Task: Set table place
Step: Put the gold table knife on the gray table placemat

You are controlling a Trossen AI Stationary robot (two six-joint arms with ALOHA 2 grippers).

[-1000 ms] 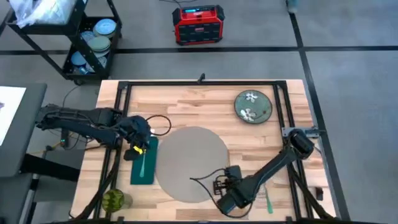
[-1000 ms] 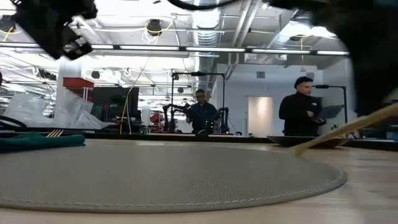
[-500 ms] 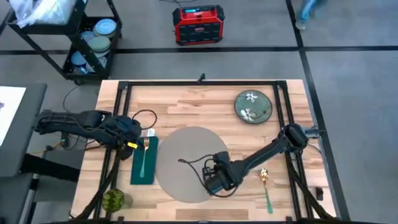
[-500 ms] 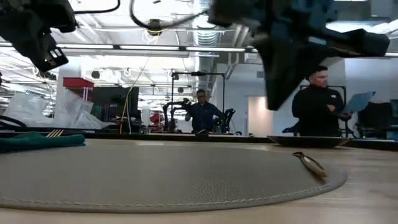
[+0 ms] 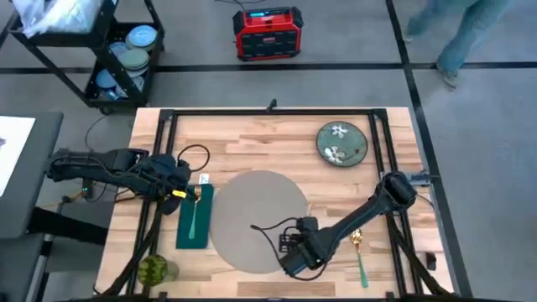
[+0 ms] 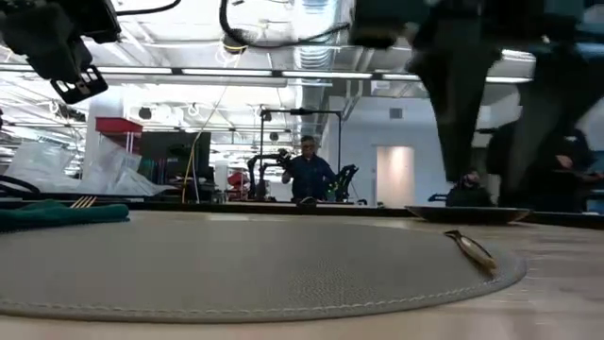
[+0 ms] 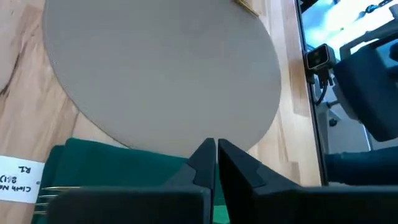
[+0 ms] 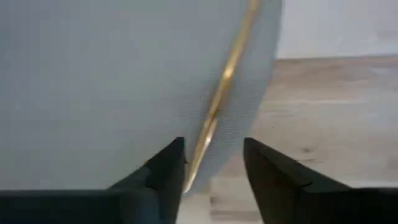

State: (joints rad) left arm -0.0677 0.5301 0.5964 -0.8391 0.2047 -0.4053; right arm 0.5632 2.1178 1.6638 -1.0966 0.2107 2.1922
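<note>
Placemat [image 5: 258,220] is laid mid-desk [image 5: 277,138] w/ right tool [image 5: 295,258] held open over its right edge astride a gold utensil [image 8: 219,99], left tool [image 5: 186,179] closed above napkin [image 5: 194,220].

We see light-wood plank table [image 5: 252,134] carrying round grey-taupe placemat [image 5: 252,205], dark green rectangular napkin [image 5: 186,235], dark floral round plate [image 5: 341,143], green-handled gold spoon [image 5: 359,254].

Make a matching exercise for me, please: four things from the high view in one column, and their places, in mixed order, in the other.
Things:
1. plate
2. napkin
3. spoon
4. red box

Places:
A. directly left of the placemat
B. on the floor
C. directly right of the placemat
D. far right part of the table

Pairs: 1-D, 2-A, 3-C, 4-B
</note>
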